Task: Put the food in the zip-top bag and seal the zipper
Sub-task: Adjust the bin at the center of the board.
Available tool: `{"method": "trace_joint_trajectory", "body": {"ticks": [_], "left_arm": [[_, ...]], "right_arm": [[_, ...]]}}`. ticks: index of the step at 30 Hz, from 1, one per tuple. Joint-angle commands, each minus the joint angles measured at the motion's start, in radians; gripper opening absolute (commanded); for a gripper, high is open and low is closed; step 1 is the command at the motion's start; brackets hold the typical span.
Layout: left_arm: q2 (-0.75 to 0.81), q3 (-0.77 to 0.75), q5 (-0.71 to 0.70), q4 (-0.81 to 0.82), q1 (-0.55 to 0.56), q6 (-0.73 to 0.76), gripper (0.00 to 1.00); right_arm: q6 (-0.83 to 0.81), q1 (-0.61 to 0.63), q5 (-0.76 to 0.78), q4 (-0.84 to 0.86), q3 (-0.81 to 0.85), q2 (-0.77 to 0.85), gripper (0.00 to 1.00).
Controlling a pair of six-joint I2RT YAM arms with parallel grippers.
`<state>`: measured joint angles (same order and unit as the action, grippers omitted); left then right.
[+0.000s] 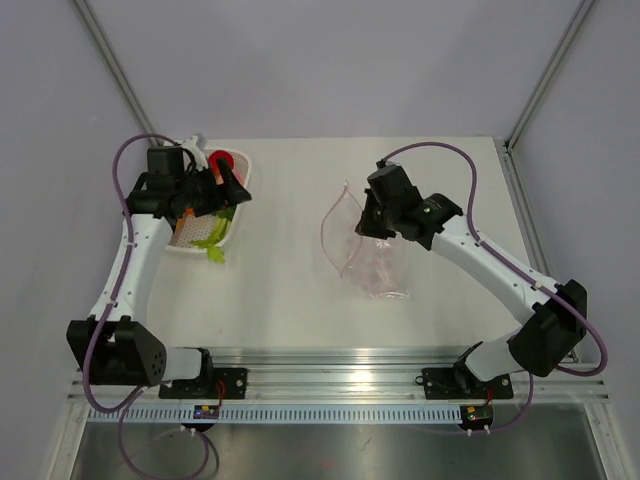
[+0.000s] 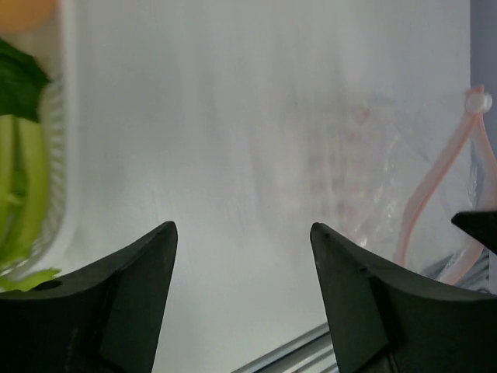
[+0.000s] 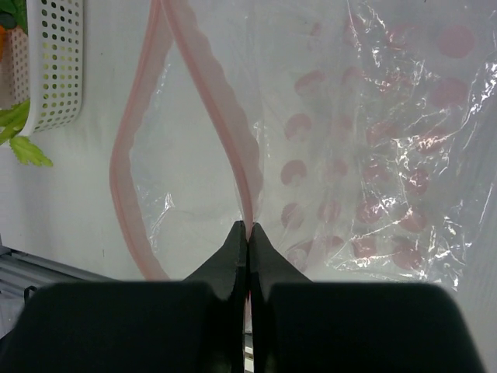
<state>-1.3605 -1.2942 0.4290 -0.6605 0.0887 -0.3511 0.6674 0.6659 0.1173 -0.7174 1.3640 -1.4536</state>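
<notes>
The left tool (image 1: 232,188) hangs over the white basket (image 1: 240,215) at the far left of the desk (image 1: 290,300). Its fingers (image 2: 116,303) stand apart with nothing between them; the left wrist view shows only bare desk in the gap.

The food lies in that basket, well apart from the bag (image 1: 375,265). The tomato (image 1: 222,160) sits at the far end. The celery (image 1: 215,245) runs along the basket, and its leafy end hangs over the near rim onto the desk. In the left wrist view the celery (image 2: 19,202) lies at the left edge behind the basket (image 2: 54,155) wall. A blurred orange piece (image 2: 27,12) shows in the top corner, and which food it is cannot be told.

The bag hangs crinkled from the right tool, right of the desk's middle, its mouth turned toward the basket. The zipper (image 1: 335,225) gapes in a loop, its two lips parted.

The right tool (image 1: 362,228) is at the bag's mouth. In the right wrist view the right tool (image 3: 248,233) has its fingers (image 3: 229,260) pressed together, clamped on the nearer lip of the zipper (image 3: 225,101). The other lip curves away to the left. The bag (image 3: 373,155) with its pink dots spreads to the right, and the basket (image 3: 54,62) stands in the upper left corner with a green leaf (image 3: 23,148) just beside it.
</notes>
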Motion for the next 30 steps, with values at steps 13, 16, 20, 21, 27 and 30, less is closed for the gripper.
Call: {"method": "trace_joint_trajectory", "body": {"ticks": [13, 16, 20, 21, 27, 30], "left_arm": [[-0.083, -0.171, -0.69, -0.079, -0.204, 0.263, 0.67], [-0.094, -0.136, -0.627, -0.007, -0.204, 0.412, 0.65], [-0.106, -0.102, -0.729, 0.053, -0.204, 0.403, 0.68], [-0.111, -0.097, -0.762, 0.056, -0.207, 0.405, 0.69], [-0.172, -0.079, -0.773, 0.082, -0.216, 0.431, 0.7], [-0.187, -0.045, -0.722, 0.116, -0.227, 0.442, 0.7]], "right_arm": [[-0.071, 0.006, -0.094, 0.137, -0.049, 0.021, 0.0], [-0.084, 0.006, -0.108, 0.148, -0.052, 0.01, 0.0], [-0.106, 0.006, -0.113, 0.151, -0.042, -0.014, 0.0], [-0.109, 0.006, -0.113, 0.15, -0.039, -0.025, 0.0], [-0.13, 0.006, -0.142, 0.15, -0.034, -0.054, 0.0], [-0.132, 0.006, -0.14, 0.147, -0.034, -0.065, 0.0]]}}
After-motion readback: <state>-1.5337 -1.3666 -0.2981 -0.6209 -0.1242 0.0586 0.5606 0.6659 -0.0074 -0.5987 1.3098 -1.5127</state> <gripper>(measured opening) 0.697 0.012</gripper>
